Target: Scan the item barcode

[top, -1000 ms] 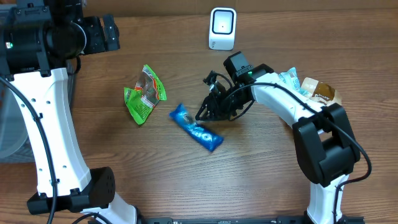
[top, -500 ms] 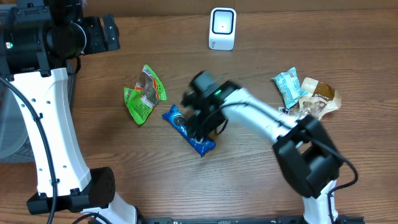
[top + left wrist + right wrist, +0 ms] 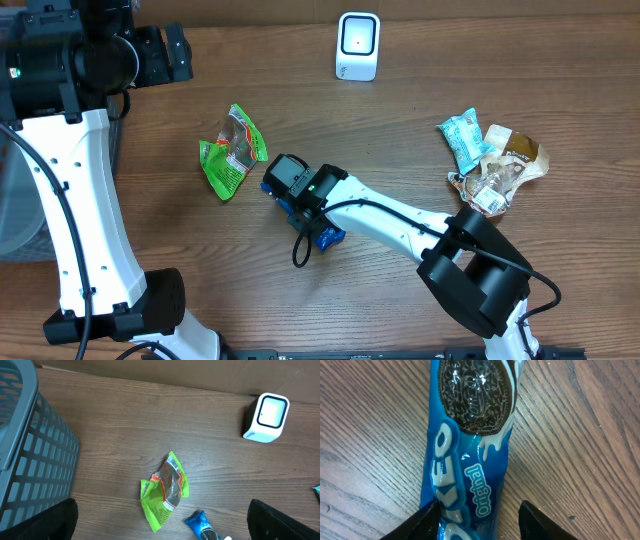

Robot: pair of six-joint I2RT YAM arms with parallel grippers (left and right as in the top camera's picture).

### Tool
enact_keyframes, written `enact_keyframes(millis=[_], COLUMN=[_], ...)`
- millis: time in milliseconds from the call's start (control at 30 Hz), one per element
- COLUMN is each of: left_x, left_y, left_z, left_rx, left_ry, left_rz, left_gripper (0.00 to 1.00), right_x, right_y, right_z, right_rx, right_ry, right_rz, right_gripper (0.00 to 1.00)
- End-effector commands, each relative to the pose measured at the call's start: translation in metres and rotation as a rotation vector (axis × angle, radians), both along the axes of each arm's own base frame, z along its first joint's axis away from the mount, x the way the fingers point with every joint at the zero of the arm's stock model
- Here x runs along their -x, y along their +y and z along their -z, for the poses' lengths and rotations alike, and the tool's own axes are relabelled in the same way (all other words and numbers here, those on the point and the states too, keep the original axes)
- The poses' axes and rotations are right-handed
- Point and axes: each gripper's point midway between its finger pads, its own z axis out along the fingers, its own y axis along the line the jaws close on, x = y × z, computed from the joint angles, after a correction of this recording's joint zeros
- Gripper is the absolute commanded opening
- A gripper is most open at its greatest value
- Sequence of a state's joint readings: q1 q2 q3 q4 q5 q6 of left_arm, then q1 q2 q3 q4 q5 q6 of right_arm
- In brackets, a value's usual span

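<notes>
The item, a blue Oreo cookie pack (image 3: pixel 465 460), lies flat on the wooden table, left of centre (image 3: pixel 330 238); no barcode shows on it. My right gripper (image 3: pixel 479 520) is low over the pack and open. Its jaws straddle the pack's width: the left finger (image 3: pixel 422 522) is against the wrapper's edge, and the right finger (image 3: pixel 540 520) stands off it with bare wood between. The white scanner (image 3: pixel 357 46) stands at the table's back edge. My left gripper (image 3: pixel 160 522) hangs wide open high above the back left, holding nothing.
A green snack bag (image 3: pixel 232 152) lies just left of the Oreo pack. Two more snack packs, a light-blue one (image 3: pixel 462 140) and a brown one (image 3: pixel 510 160), sit at the right. A grey slatted basket (image 3: pixel 30 460) stands off the table's left side.
My right gripper turned and came down over the pack. The pack shifted slightly left. The left arm has not moved.
</notes>
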State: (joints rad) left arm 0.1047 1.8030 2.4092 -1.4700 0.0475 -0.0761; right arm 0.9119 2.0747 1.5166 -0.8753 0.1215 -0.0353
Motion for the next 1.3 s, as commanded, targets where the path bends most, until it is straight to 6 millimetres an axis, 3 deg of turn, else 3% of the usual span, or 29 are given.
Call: enact_keyframes(millis=[0, 133, 233, 300, 367, 433, 500, 567, 700, 833, 933, 1067, 1100, 1267], left_x=[-0.002, -0.002, -0.002, -0.002, -0.002, -0.002, -0.002, -0.002, -0.002, -0.002, -0.002, -0.002, -0.002, -0.002], left_y=[0.001, 0.001, 0.001, 0.001, 0.001, 0.001, 0.001, 0.001, 0.001, 0.001, 0.001, 0.001, 0.001, 0.001], left_z=[0.002, 0.002, 0.002, 0.002, 0.002, 0.002, 0.002, 0.002, 0.002, 0.002, 0.002, 0.002, 0.002, 0.002], left_rx=[0.005, 0.005, 0.005, 0.005, 0.005, 0.005, 0.005, 0.005, 0.005, 0.005, 0.005, 0.005, 0.005, 0.005], left_ry=[0.004, 0.003, 0.004, 0.004, 0.004, 0.004, 0.004, 0.004, 0.004, 0.004, 0.004, 0.004, 0.004, 0.004], left_rz=[-0.009, -0.009, -0.009, -0.009, -0.009, -0.009, -0.009, -0.009, -0.009, -0.009, -0.009, -0.009, -0.009, -0.009], left_gripper=[1.00, 1.00, 1.00, 1.00, 1.00, 1.00, 1.00, 1.00, 1.00, 1.00, 1.00, 1.00, 1.00, 1.00], right_x=[0.000, 0.015, 0.014, 0.010, 0.010, 0.009, 0.007, 0.006, 0.004, 0.003, 0.003, 0.012, 0.011, -0.004], right_y=[0.006, 0.018, 0.017, 0.011, 0.008, 0.007, 0.006, 0.006, 0.010, 0.011, 0.012, 0.041, 0.051, 0.039], right_z=[-0.003, -0.012, -0.005, 0.003, 0.004, 0.006, 0.008, 0.006, 0.000, -0.005, -0.009, -0.049, -0.072, -0.144], right_rx=[0.010, 0.013, 0.024, 0.007, -0.024, -0.052, -0.053, -0.053, -0.061, -0.065, -0.069, -0.294, -0.449, -0.904], right_ry=[-0.013, 0.005, 0.006, 0.064, 0.118, 0.157, 0.162, 0.161, 0.156, 0.156, 0.158, 0.327, 0.440, 0.790], right_rz=[-0.014, -0.068, -0.066, -0.040, -0.053, -0.060, -0.055, -0.052, -0.046, -0.048, -0.040, -0.020, -0.016, 0.020], right_gripper=[0.60, 0.77, 0.86, 0.84, 0.75, 0.59, 0.56, 0.47, 0.11, 0.04, 0.04, 0.04, 0.04, 0.04])
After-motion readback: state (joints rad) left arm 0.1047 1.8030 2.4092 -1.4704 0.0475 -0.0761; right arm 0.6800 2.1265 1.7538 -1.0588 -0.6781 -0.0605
